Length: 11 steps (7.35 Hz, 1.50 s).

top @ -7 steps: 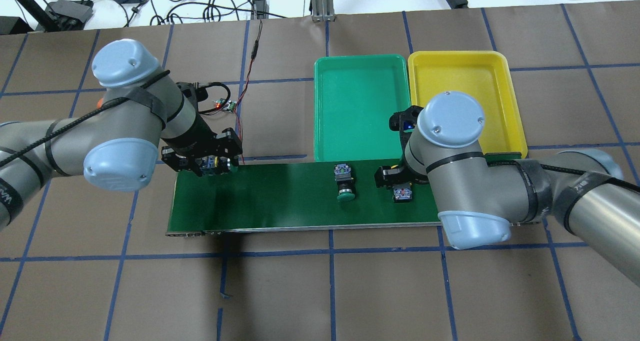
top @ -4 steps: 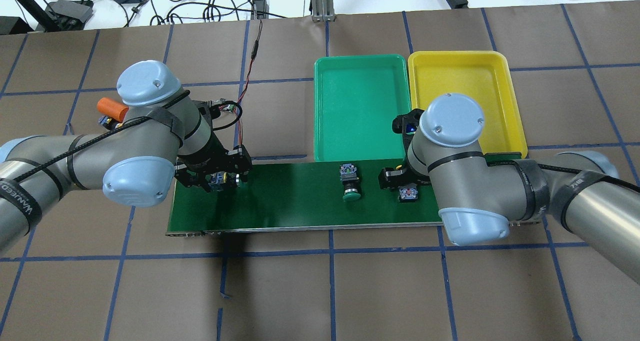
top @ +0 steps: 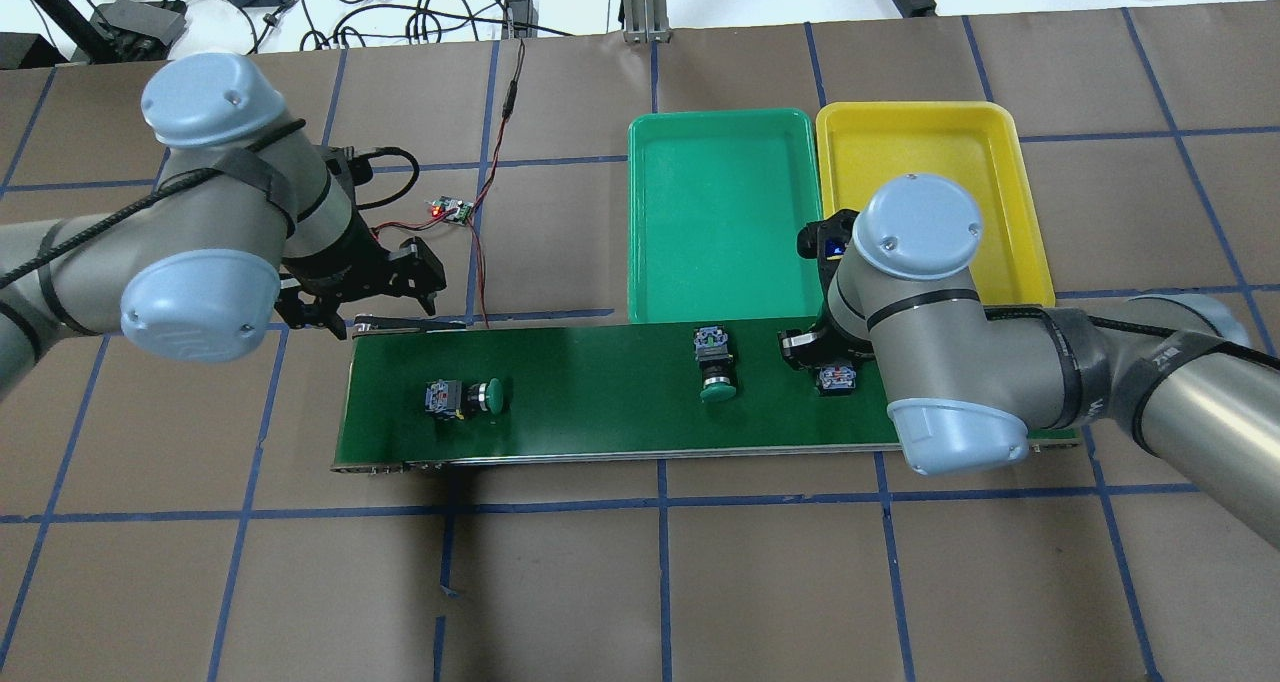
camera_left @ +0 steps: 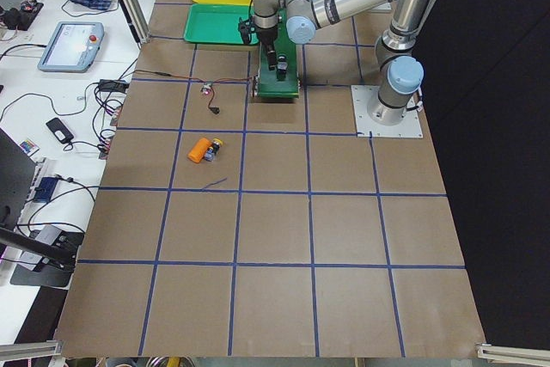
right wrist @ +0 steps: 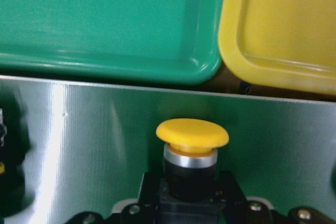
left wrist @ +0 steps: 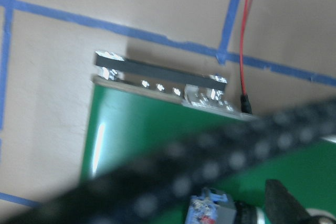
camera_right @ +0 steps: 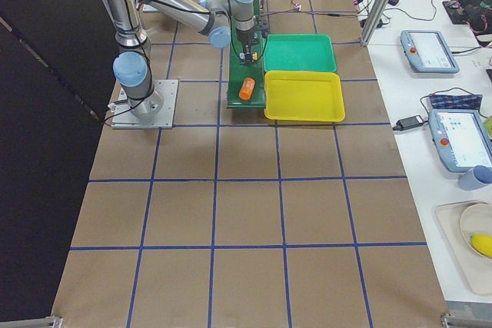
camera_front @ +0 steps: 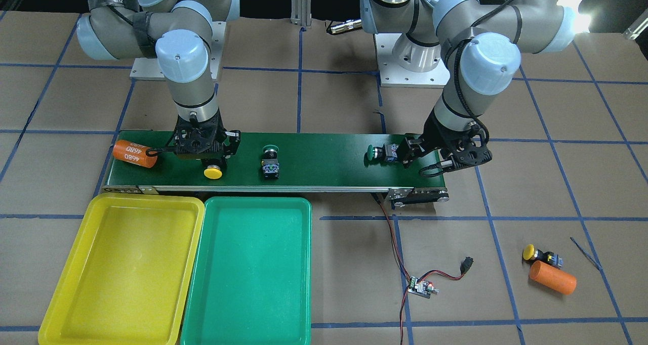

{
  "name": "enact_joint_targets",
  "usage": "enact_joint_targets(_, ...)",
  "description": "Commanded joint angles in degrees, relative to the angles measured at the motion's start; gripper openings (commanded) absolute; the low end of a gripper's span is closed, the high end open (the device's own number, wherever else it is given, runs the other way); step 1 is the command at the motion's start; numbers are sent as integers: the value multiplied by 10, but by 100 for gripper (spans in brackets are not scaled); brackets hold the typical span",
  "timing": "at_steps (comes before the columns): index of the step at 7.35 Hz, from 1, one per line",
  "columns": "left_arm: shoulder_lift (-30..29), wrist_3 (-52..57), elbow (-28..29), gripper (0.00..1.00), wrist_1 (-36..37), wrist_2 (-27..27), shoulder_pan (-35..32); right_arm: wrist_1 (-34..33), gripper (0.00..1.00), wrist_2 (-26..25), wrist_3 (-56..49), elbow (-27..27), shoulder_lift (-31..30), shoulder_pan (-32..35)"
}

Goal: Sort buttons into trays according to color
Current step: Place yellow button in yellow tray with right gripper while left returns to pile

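left tool [top: 365,297] spread wide, empty, hanging just off belt [top: 590,407] far-left corner. green button [top: 465,398] lying on side on belt near it. second green button [top: 712,362] mid-belt. right tool [camera_front: 210,159] looks pinched on yellow button [right wrist: 192,134] body, down at belt level. green tray [top: 720,115] and yellow tray [top: 915,108] right behind, both bare. worry: grip sits low on body with cap poking out, so it could twist or slip on lift, or clip shared tray rims and drop into green one.

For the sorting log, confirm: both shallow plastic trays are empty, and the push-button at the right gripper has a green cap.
One error: the dark-bodied push-button at the right gripper has a yellow cap, as the right wrist-mounted view shows. The shallow yellow plastic tray and green plastic tray are empty.
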Motion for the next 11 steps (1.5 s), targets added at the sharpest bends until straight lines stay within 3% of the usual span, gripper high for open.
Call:
enact_joint_targets(1, -59, 108, 75, 100, -1, -14, 76, 43, 1, 6, -41, -76, 22, -52)
enact_joint_targets(4, -190, 320, 208, 100, 14, -12, 159, 151, 4, -25, -130, -296, 196, -113)
enact_joint_targets(5, -228, 392, 231, 100, 40, -10, 172, 159, 6, -28, -163, -329, 236, -121)
enact_joint_targets(6, -257, 452, 243, 100, 57, -6, 187, 147, 18, -28, -189, -330, 253, -124)
enact_joint_targets(7, -272, 466, 235, 100, 66, -10, 200, 133, 72, -27, -218, -329, 256, -124)
enact_joint_targets(8, -280, 488, 226, 100, 66, -9, 203, 131, 78, -29, -225, -329, 256, -124)
enact_joint_targets(9, -280, 509, 206, 100, 67, -8, 204, 131, 100, -27, -224, -329, 253, -123)
enact_joint_targets(11, -288, 529, 206, 100, 121, -4, 204, 140, 100, -24, -224, -328, 244, -122)
